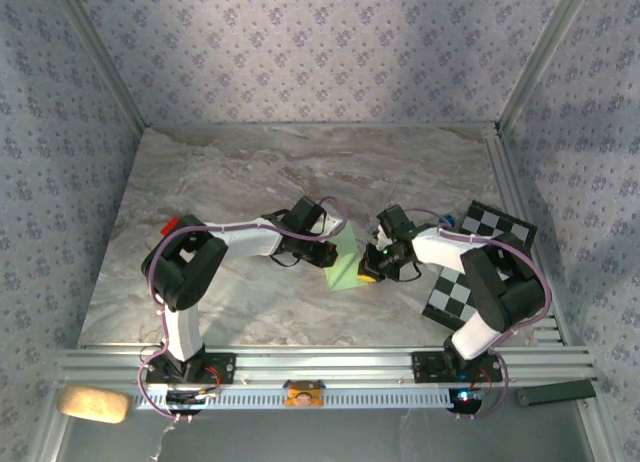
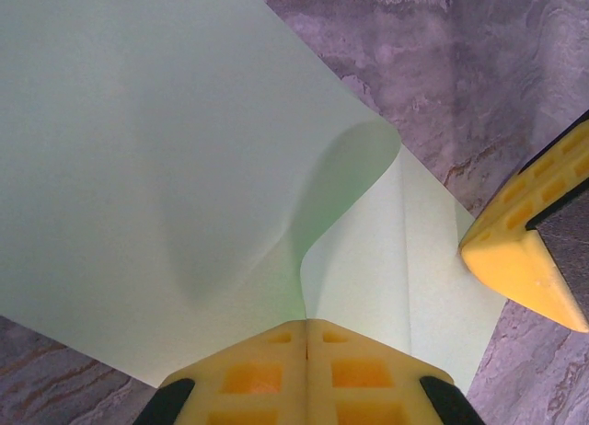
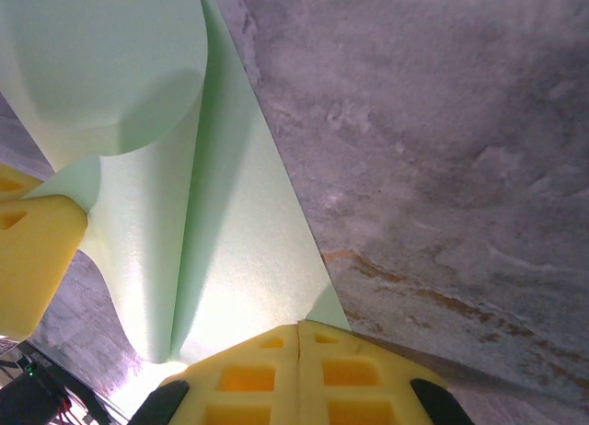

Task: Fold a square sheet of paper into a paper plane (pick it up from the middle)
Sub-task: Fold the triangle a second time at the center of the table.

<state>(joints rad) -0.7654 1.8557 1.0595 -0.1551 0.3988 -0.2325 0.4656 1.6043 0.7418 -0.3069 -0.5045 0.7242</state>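
Observation:
The square sheet of paper (image 1: 344,266) is pale green and partly folded, held up between both arms at mid-table. In the left wrist view the sheet (image 2: 138,149) bulges and curls, with a straight crease on its right flap. Its curled edge runs into the seam of my left gripper (image 2: 306,324), whose yellow jaws are shut on it. My right gripper (image 3: 299,327) is shut on the sheet's lower corner (image 3: 230,250). Each wrist view shows the other gripper's yellow fingers (image 2: 520,252) (image 3: 32,259) close by. From above, the left gripper (image 1: 328,252) and right gripper (image 1: 372,266) face each other.
A black-and-white checkered board (image 1: 480,254) lies under the right arm at the table's right edge. A tiny red piece (image 1: 169,225) sits by the left arm's elbow. A tan pad (image 1: 93,403) lies off the table beyond the aluminium rail (image 1: 330,367).

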